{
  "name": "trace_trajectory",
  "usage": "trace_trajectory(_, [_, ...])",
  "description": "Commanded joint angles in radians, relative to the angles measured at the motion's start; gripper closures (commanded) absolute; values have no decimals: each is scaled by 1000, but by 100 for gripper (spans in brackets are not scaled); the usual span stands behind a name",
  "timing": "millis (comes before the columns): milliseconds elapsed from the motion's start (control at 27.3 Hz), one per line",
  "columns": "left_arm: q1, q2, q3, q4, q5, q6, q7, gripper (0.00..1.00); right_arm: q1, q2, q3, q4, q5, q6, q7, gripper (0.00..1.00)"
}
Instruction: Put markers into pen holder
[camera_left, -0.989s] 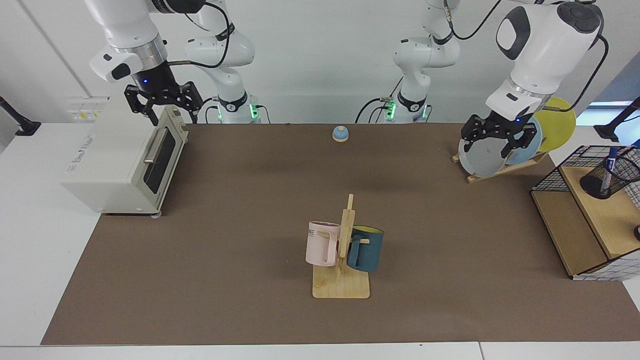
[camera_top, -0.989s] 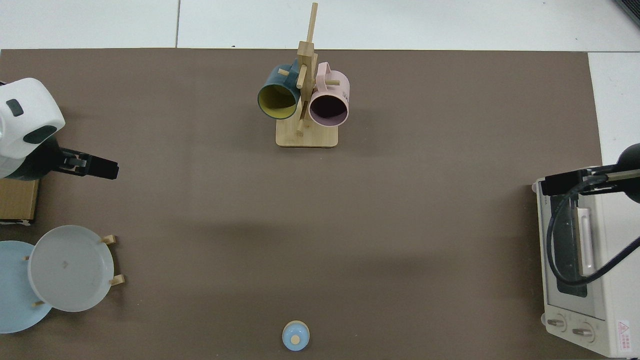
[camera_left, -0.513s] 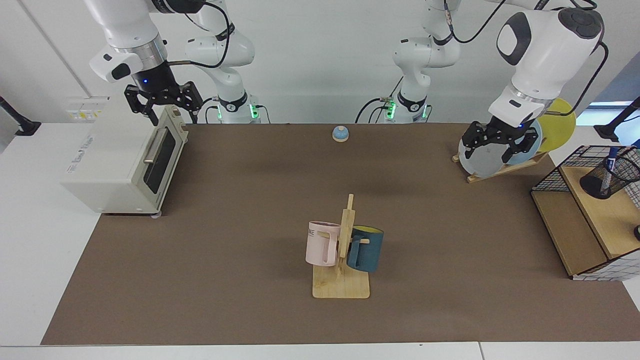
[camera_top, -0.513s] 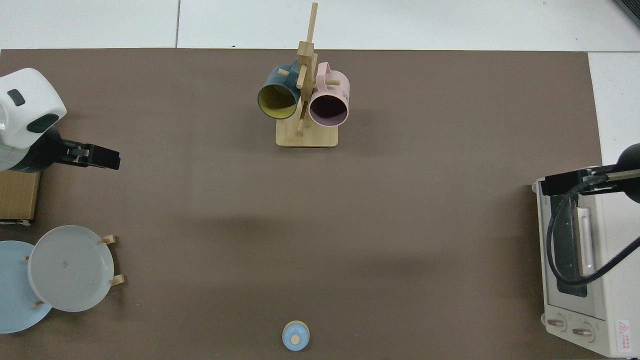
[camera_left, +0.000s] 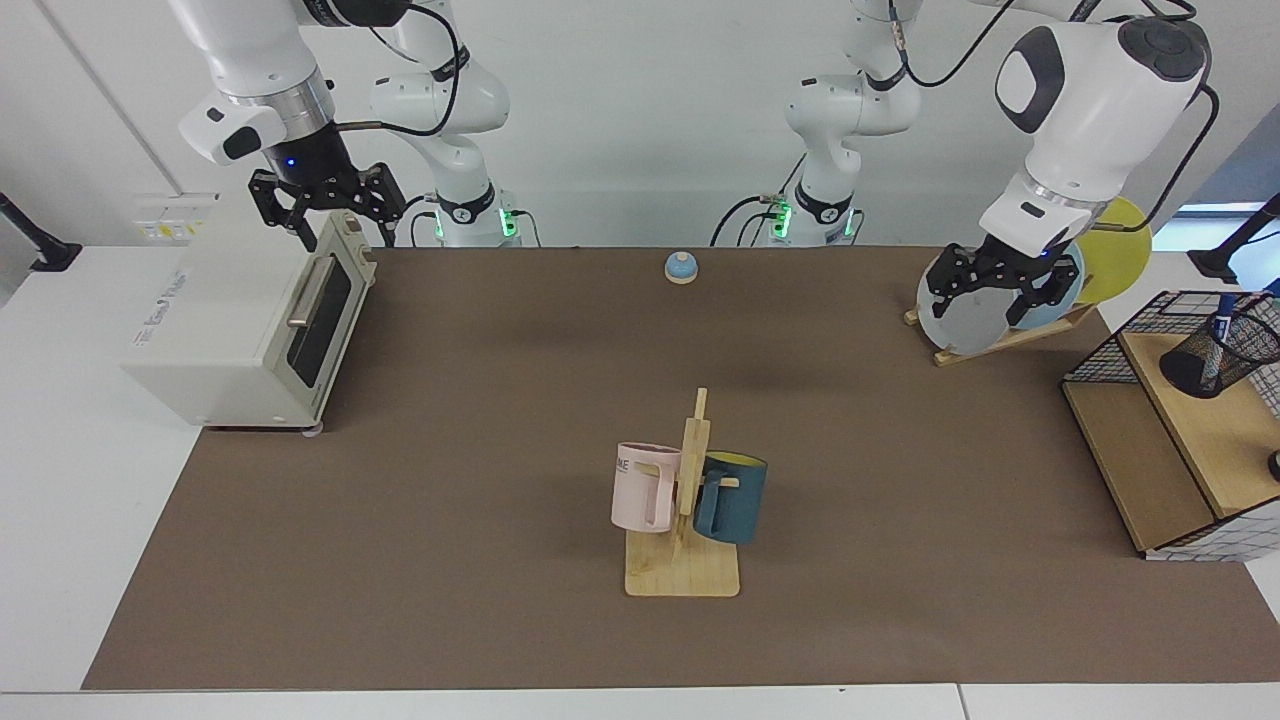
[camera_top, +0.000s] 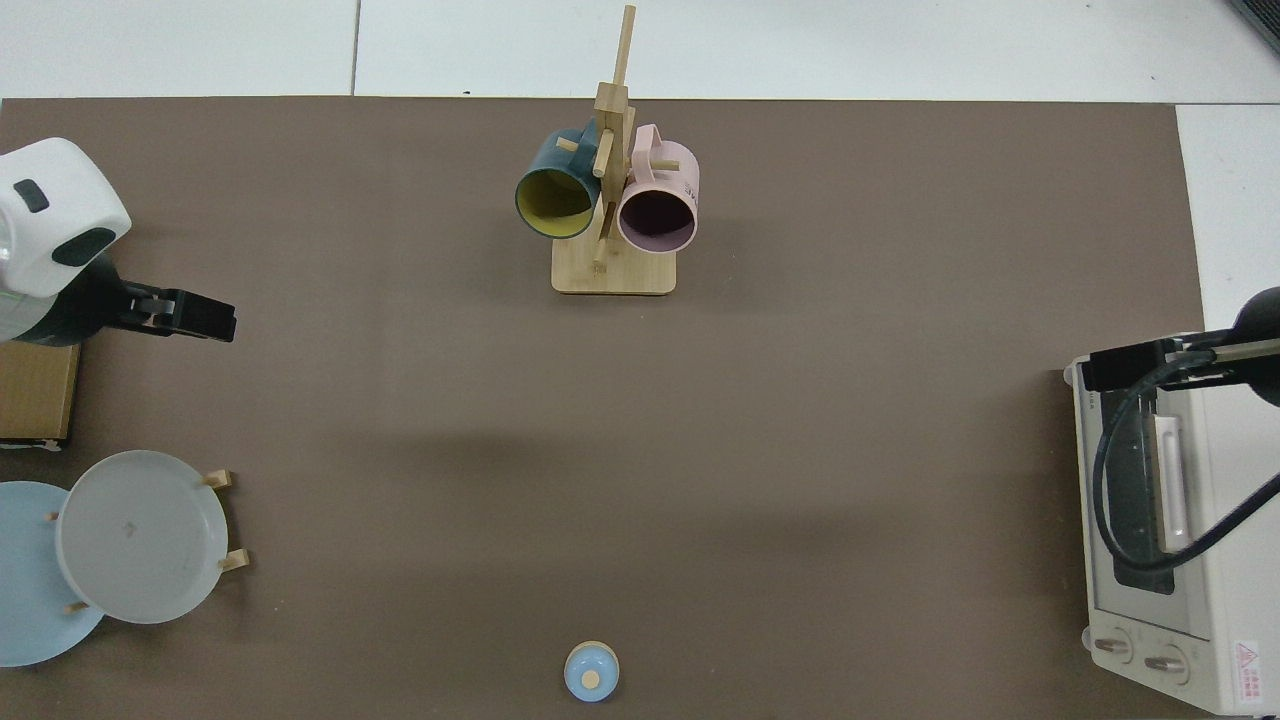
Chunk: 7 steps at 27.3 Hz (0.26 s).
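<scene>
the marker (camera_left: 1215, 340) stands tilted inside the pen holder (camera_left: 1218, 352), blue cap poking up past the rim. the pen holder, a black mesh cup, leans on the wooden shelf (camera_left: 1205, 425) of the wire basket (camera_left: 1120, 335) at the facing view's right edge. neither shows in the top view.

the left gripper (camera_left: 995, 300) hangs in front of the grey plate (camera_left: 955, 320) on the plate rack (camera_left: 1010, 340), near the basket but apart from it, its fingers spread and holding nothing. in the top view it (camera_top: 225, 322) juts out over the brown mat (camera_top: 700, 450), just above the corner of the shelf (camera_top: 35, 390) and the grey plate (camera_top: 140, 535). a light blue plate (camera_left: 1050, 295) and a yellow plate (camera_left: 1120, 255) sit behind the grey one.

the right gripper (camera_left: 325, 205) waits over the top front edge of the toaster oven (camera_left: 250, 320) at the far side of the table, fingers apart, nothing between them. in the top view it (camera_top: 1100, 370) sits by the oven (camera_top: 1160, 530) corner.

mid-table, a mug rack (camera_left: 685, 540) carries a pink mug (camera_left: 645, 487) and a teal mug (camera_left: 730, 498). a small blue bell (camera_left: 681, 267) rests near the arm bases.
</scene>
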<state>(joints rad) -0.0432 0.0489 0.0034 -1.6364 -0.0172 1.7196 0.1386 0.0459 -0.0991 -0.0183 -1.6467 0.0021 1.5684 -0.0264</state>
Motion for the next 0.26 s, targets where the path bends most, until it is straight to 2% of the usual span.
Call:
trace_trajectory(0, [3,31,-5,53,43,-41,-16,0,-17,-4,6,-2,22,-1,-26,0])
trace_trajectory(220, [2,28,-2,52,45,-35,-16,0,-17,-4,6,-2,22,-1,-26,0])
